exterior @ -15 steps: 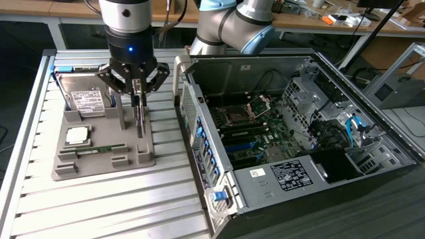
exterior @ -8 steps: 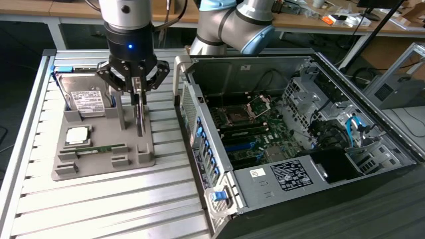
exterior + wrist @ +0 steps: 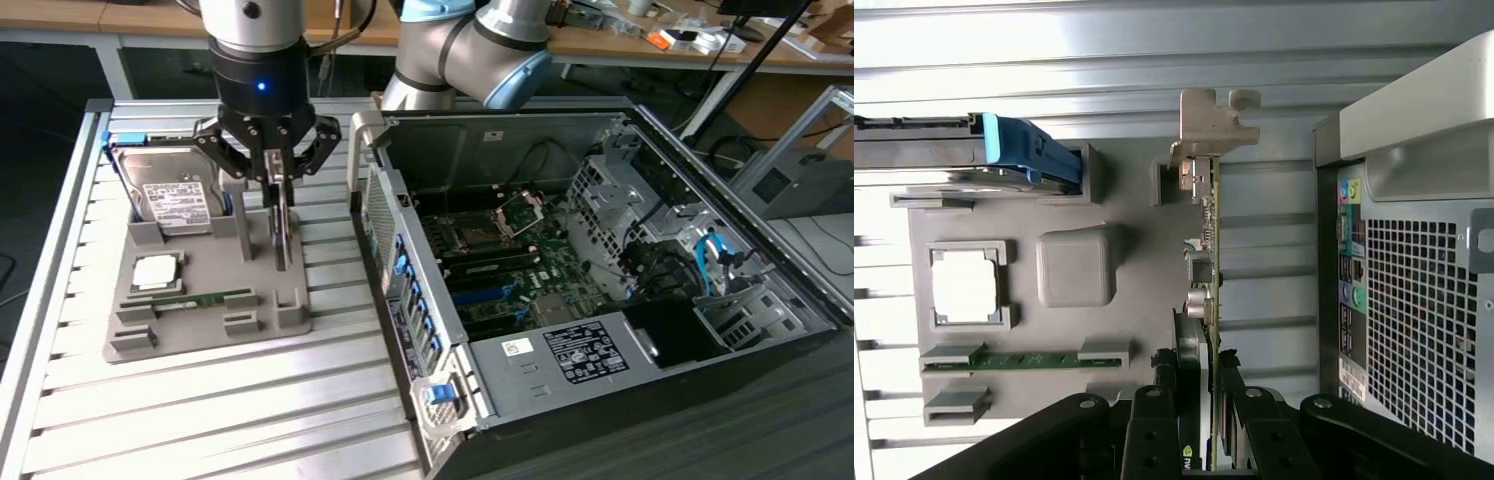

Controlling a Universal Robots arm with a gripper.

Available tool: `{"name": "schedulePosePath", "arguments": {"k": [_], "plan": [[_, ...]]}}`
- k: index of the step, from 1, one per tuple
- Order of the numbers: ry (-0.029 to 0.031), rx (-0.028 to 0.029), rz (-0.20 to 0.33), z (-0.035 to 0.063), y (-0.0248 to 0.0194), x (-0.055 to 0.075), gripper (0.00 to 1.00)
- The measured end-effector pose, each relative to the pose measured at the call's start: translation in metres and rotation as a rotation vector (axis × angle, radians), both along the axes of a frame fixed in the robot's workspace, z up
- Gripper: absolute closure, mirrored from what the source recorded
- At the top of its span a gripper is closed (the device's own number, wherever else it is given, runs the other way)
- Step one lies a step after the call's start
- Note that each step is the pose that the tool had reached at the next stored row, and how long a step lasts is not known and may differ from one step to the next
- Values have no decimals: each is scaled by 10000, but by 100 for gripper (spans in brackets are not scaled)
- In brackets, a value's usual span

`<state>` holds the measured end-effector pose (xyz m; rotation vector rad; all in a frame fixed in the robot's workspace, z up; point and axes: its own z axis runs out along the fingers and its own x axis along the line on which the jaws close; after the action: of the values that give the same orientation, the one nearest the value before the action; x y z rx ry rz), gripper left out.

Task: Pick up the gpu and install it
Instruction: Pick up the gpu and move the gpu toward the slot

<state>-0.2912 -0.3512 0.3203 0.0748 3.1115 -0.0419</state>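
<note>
— Gripping the gpu [image 3: 282, 238] along its upper edge: gripper [image 3: 276, 195] mostly closed, fingers [image 3: 1189, 390] pressed on both faces, card edge-on between them.

— Why upright like that?

— Hangs from the gripper above the side of the parts tray [image 3: 200, 335] nearest the computer case [image 3: 400, 240]. Probably racked that way for a straight drop of the fingers down either face and a straight pull upward. Silver bracket [image 3: 1209, 125] at one end of the tray, held clear of a small gray post.

— Clear of the tray's slot?

— Yes. Held up, lower edge well above the tray floor.

— Room around it?

— Plenty above the tray. Hard drive [image 3: 174, 195] in its blue caddy at the tray corner away from the case; processor [image 3: 156, 270] and green memory stick [image 3: 200, 300] in pockets across the tray, all well apart from the card. Tighter on the case side: vented rear wall just beside the tray edge and rising well above it, inviting a knock on any low sideways swing. Side panel off, motherboard [image 3: 521, 260] open from above.
</note>
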Motion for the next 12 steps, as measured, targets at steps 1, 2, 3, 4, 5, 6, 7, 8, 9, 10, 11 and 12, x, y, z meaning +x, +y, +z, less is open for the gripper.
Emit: {"name": "schedulePosePath", "arguments": {"k": [1, 2, 3, 4, 5, 6, 7, 8, 9, 10, 11, 12], "plan": [[0, 1, 0, 8, 0, 0, 73], [0, 0, 0, 18, 0, 0, 73], [0, 0, 0, 26, 0, 0, 73], [1, 0, 0, 35, 0, 0, 73], [0, 0, 0, 43, 0, 0, 73], [1, 0, 0, 58, 0, 0, 73], [0, 0, 0, 65, 0, 0, 73], [1, 0, 0, 73, 0, 0, 73], [1, 0, -1, 80, 0, 0, 73], [1, 0, 0, 87, 0, 0, 73], [0, 0, 0, 93, 0, 0, 73], [0, 0, -1, 100, 0, 0, 73]]}}
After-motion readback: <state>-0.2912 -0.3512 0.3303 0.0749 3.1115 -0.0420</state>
